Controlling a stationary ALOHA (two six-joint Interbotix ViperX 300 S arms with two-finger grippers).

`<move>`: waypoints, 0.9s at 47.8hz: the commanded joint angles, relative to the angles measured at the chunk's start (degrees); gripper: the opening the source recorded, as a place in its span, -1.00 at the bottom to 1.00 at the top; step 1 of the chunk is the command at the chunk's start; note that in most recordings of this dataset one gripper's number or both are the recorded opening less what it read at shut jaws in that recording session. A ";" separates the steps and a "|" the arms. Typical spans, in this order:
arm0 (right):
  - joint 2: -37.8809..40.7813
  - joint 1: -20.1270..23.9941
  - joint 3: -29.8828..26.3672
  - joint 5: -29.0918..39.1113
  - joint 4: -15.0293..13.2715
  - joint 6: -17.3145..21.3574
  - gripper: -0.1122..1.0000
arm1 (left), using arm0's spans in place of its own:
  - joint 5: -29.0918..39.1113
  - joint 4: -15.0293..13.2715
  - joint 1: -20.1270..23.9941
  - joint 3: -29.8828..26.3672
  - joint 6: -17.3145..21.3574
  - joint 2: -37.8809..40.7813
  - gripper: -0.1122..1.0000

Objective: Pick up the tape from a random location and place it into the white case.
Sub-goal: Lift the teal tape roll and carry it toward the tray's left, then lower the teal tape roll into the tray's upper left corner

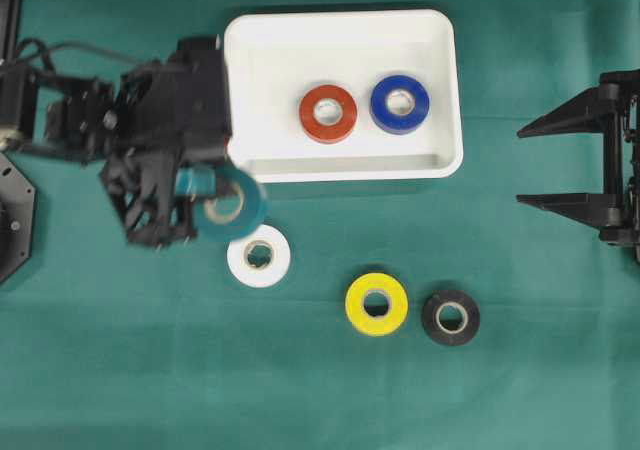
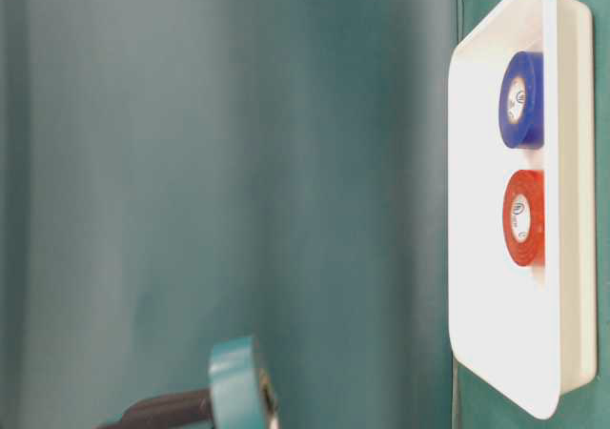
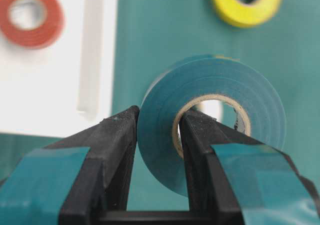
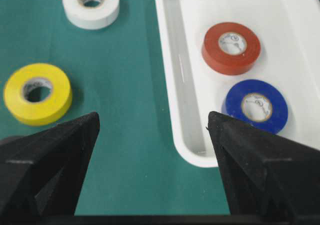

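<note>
Teal tape [image 1: 232, 207] hangs pinched in the left gripper [image 1: 195, 185] just below the white case [image 1: 340, 30] in the overhead view. Table-level, red tape [image 2: 522, 217] and blue tape [image 2: 520, 100] lie inside. Right wrist view: the right gripper [image 4: 152, 122] stands spread, empty.

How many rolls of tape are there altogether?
6. Red and blue lie in the white case. White, yellow and black lie on the green cloth. A teal one is held in the left pincer. None seems hidden.
</note>
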 commanded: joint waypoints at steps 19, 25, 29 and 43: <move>0.18 0.00 -1.23 -0.18 -0.18 -0.18 0.70 | -0.53 0.18 15.82 -3.16 0.18 2.29 -0.42; 0.09 0.09 -1.32 -0.18 -0.09 -0.18 0.70 | -0.62 0.18 18.72 -3.87 0.18 2.99 -0.42; 0.09 0.00 -1.32 -0.18 -0.09 -0.18 0.70 | -0.70 0.18 19.78 -4.31 0.18 3.43 -0.42; 0.09 0.00 -1.23 -0.18 -0.09 -0.18 0.70 | -1.32 0.18 20.13 -5.54 0.18 5.01 -0.42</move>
